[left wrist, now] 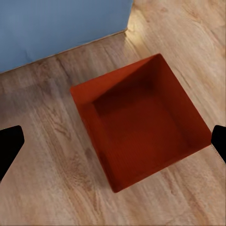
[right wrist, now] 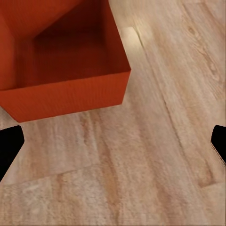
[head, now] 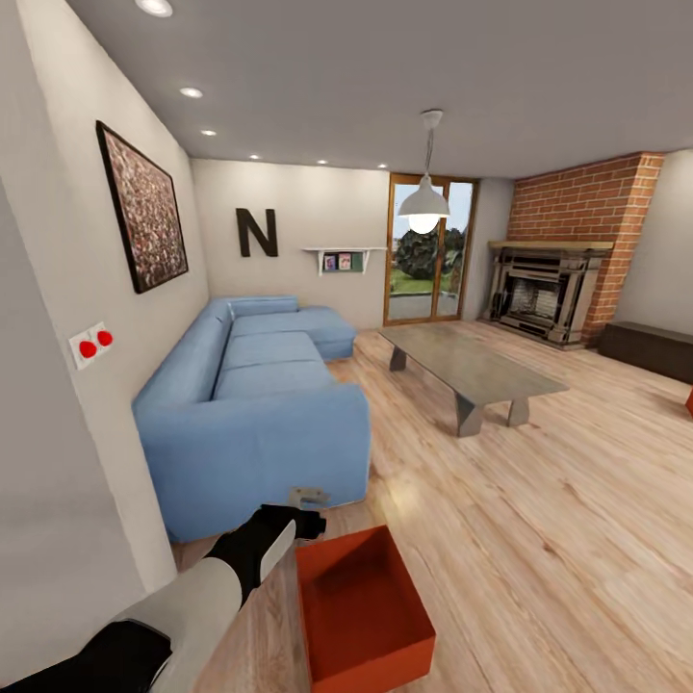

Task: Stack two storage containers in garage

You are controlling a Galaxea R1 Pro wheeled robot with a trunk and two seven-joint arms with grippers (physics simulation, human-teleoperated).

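I had the rig in the living room, facing the far glass doors (head: 431,252), with the sofa (head: 252,404) on the left against the wall and the low table (head: 472,371) right of centre. One bin (head: 361,611) sat on the wood floor (head: 539,520) near me, just off the near end of the sofa, open side up and empty. A sliver of orange-red at the right edge (head: 689,399), far side of the room, could have been the second bin; too little showed to say. The left gripper (left wrist: 113,143) hung above the bin, fingers spread wide on either side of it and holding nothing. The right gripper (right wrist: 113,143) was likewise spread wide and empty, over bare floor just beside one wall of the bin. I judged the step to be the first pickup: neither gripper was in contact. Next move, as I read it, called for lowering both arms, one to each opposite wall, closing on the rims, then lifting level before turning for the garage.
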